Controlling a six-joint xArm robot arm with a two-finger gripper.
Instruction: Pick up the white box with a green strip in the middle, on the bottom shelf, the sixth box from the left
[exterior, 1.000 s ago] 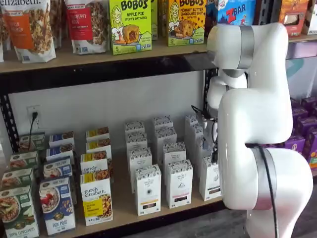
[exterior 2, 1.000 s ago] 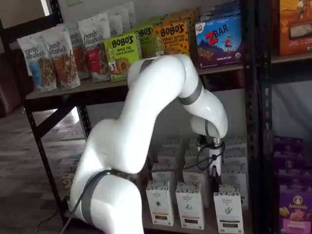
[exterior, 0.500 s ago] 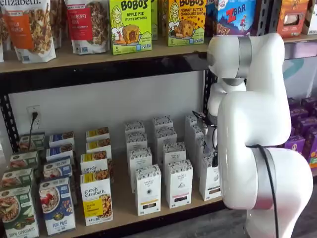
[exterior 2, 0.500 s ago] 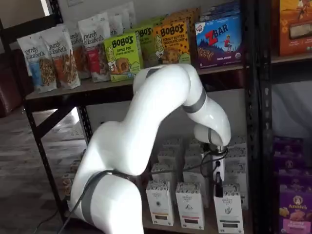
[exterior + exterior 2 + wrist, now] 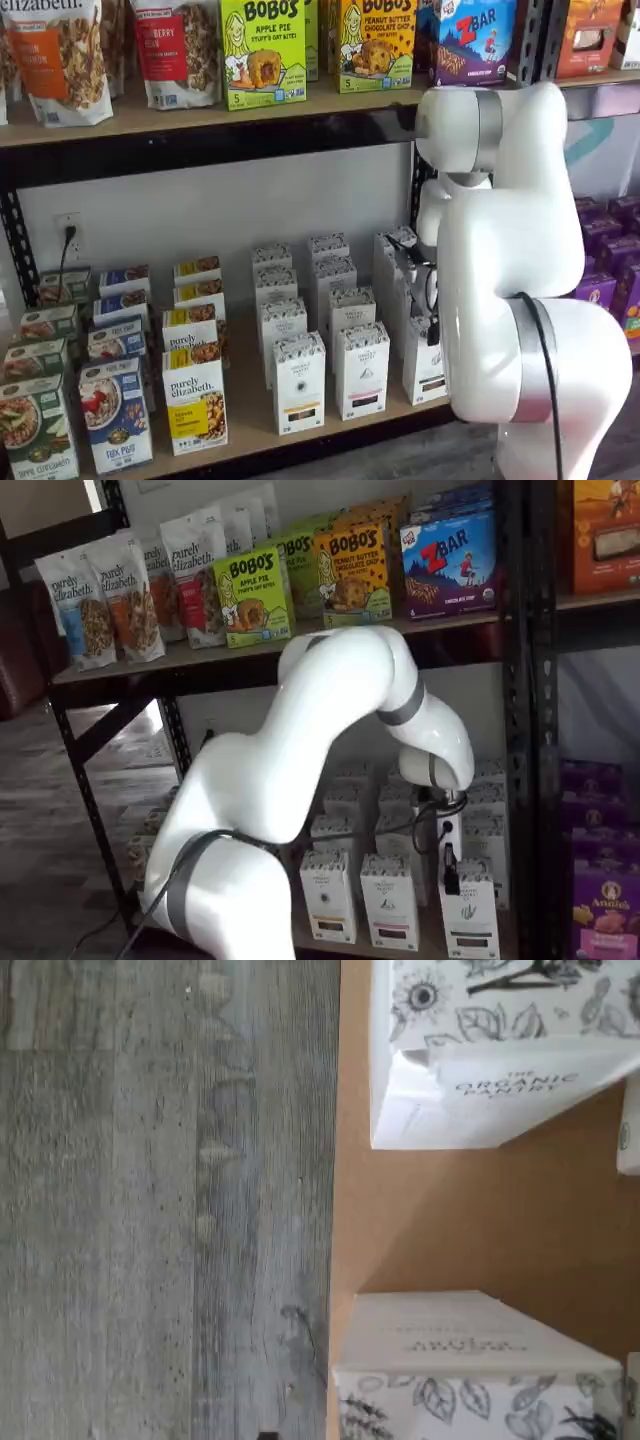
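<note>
The white boxes with botanical print stand in three columns on the bottom shelf in both shelf views. The right-hand column's front box (image 5: 468,918) (image 5: 422,366) is partly hidden by my arm, and the colour of its strip is too small to tell. My gripper (image 5: 450,878) hangs just above and to the left of that box's top, with a cable beside it. Only a black finger shows side-on, so I cannot tell whether it is open. In the wrist view two such white boxes (image 5: 500,1050) (image 5: 470,1370) stand on the tan shelf board (image 5: 450,1220) with a gap between them.
Purely Elizabeth and cereal boxes (image 5: 195,400) fill the left of the bottom shelf. A black upright post (image 5: 530,730) stands right of the column. Purple boxes (image 5: 605,910) sit further right. Bags and Bobo's boxes (image 5: 262,50) line the upper shelf. Grey wood floor (image 5: 160,1200) lies beyond the shelf edge.
My arm has lowered and shifted right. The gripper has dropped a little, staying near the right column's front box.
</note>
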